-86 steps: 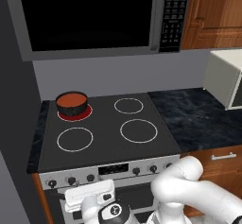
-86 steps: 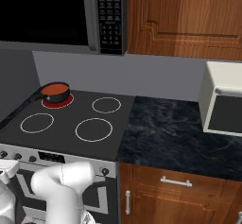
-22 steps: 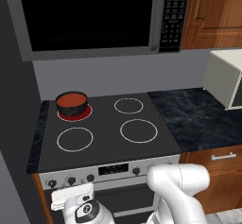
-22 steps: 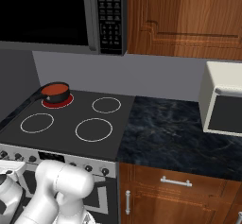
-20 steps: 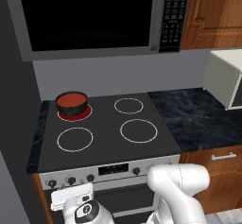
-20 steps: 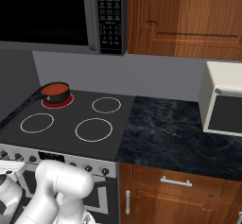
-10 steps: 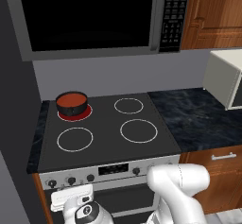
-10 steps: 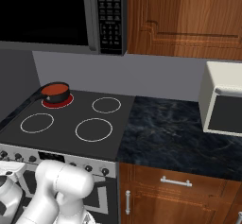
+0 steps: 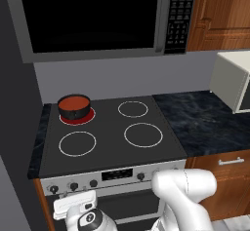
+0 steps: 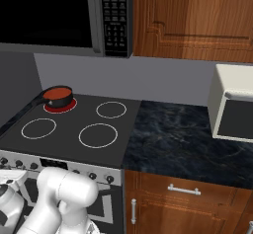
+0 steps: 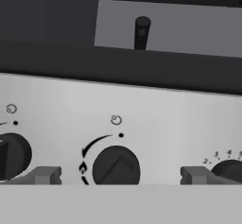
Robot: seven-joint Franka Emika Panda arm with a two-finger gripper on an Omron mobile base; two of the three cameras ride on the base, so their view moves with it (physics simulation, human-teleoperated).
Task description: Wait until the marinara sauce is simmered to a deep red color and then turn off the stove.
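The sauce (image 9: 74, 101) sat red in a small black pot (image 9: 74, 109) on the stove's (image 9: 112, 142) back left burner, which glowed red beneath it. Down at the silver front panel (image 11: 142, 124), the gripper (image 11: 120, 175) hung open, its fingers (image 11: 45, 175) spread either side of a dark knob (image 11: 116, 169) without touching it. Other knobs sat to both sides.

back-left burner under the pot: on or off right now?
On. The burner glows red around the pot; the other three rings stay white.
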